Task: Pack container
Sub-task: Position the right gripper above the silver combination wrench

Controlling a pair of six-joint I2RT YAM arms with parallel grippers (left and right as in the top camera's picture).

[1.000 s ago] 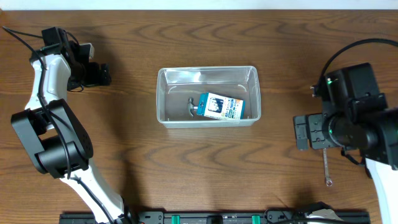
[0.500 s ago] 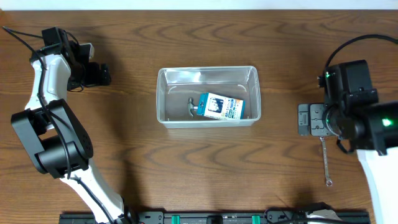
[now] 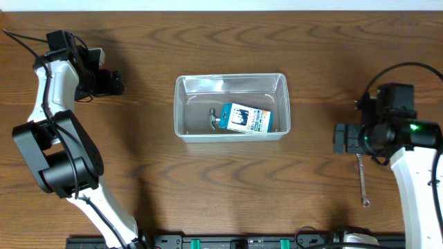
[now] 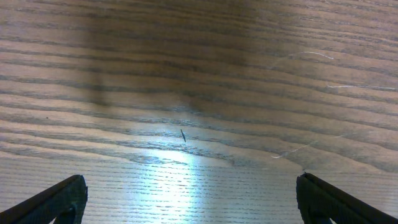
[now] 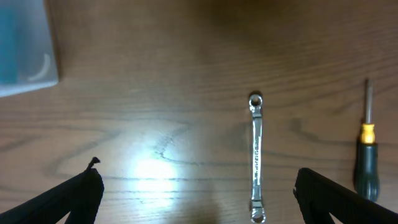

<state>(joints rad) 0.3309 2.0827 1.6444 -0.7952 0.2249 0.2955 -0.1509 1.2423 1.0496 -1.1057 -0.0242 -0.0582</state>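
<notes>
Since the wrench [image 5: 255, 155] lies loose on the worktop [image 3: 228, 187], the right pincer [image 5: 196, 186] hangs released over it, judged to be lining up a pick; the left pincer [image 4: 189, 193], likewise released, waits well apart. The container [image 3: 228, 77] sits mid-worktop, mouth up, long axis running left-right.
</notes>
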